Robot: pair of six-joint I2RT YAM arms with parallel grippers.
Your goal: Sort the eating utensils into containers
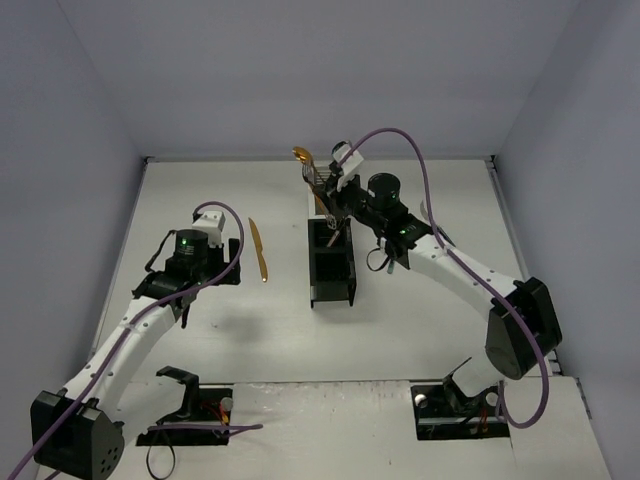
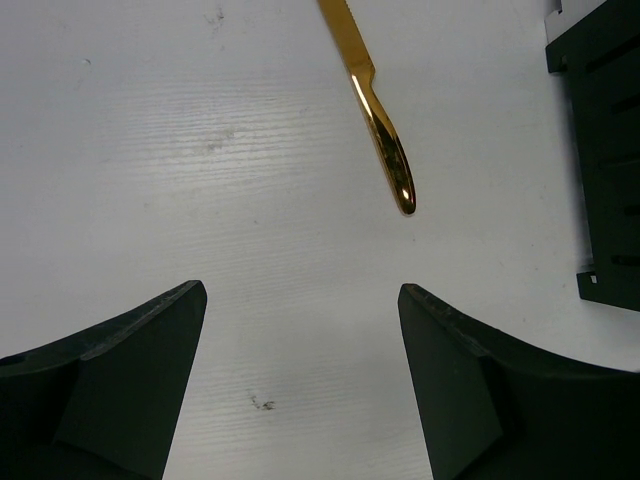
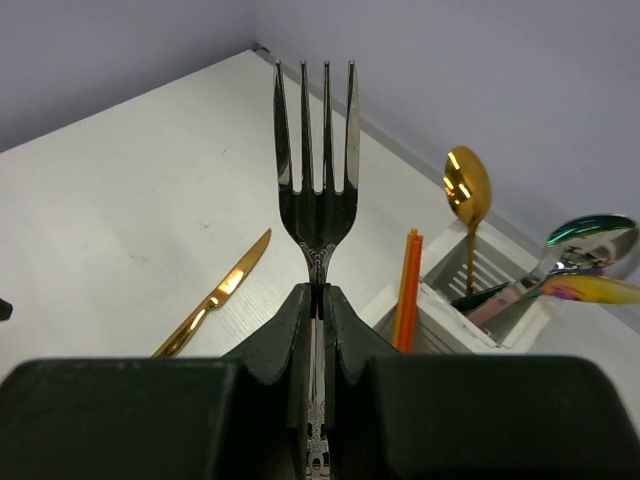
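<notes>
My right gripper clamps the silver fork at its neck (stiff, light, probably slick). My left gripper, spread and empty, should take the gold knife mid-handle.

The knife loses its blade tip past the left wrist view's top edge, the bins run off its right edge — and the fork hides its handle inside the right gripper.
</notes>
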